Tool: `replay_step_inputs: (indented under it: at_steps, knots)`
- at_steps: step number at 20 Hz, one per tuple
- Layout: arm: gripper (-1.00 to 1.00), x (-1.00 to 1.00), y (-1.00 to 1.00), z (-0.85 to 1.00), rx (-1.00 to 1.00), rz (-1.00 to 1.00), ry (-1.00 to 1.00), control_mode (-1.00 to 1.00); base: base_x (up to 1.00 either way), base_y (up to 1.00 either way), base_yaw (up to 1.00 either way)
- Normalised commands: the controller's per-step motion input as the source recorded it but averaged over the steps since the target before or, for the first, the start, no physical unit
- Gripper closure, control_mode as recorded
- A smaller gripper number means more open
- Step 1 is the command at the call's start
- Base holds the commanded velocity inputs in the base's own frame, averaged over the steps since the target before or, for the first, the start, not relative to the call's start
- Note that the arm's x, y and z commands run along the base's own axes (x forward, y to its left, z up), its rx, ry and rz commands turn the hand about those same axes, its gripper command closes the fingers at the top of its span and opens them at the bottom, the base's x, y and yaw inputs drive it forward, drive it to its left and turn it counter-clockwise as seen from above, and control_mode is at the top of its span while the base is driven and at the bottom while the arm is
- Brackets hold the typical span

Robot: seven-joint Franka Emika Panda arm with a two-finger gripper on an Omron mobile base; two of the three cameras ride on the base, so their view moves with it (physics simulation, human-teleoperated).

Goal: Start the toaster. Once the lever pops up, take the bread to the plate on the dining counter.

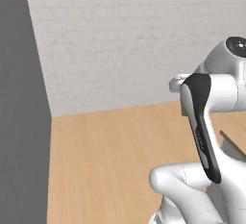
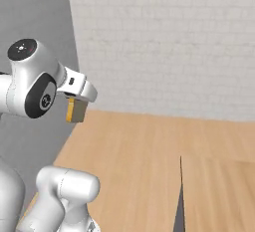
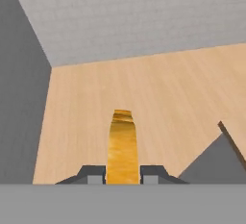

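While the arm is holding high over the wooden floor (image 3: pixel 158 88), the gripper (image 3: pixel 122 175) is pinching the bread (image 3: pixel 122 146) edge-on between its fingertips (golden crust facing outward), near the white brick wall (image 2: pixel 164 42).

Even, bright, shadowless rendered light throughout; surfaces look flat, textures soft, edges slightly jagged, no glare.

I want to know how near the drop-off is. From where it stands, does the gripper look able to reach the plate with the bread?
Probably not yet: the gripper is shut on the bread, but it faces wooden floor and brick wall.
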Motion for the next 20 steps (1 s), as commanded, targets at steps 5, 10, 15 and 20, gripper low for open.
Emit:
replay_step_inputs:
  at_steps: [5,10,15,20]
  knots:
    - [1.00,0.00,0.00,0.00,0.00,0.00,0.00,1.00,1.00,0.00,-0.33]
    - [1.00,0.00,0.00,0.00,0.00,0.00,0.00,1.00,1.00,0.01,-0.44]
    - [1.00,0.00,0.00,0.00,0.00,0.00,0.00,1.00,0.98,0.08,-0.54]
    - [1.00,0.00,0.00,0.00,0.00,0.00,0.00,1.00,0.91,0.08,-0.58]
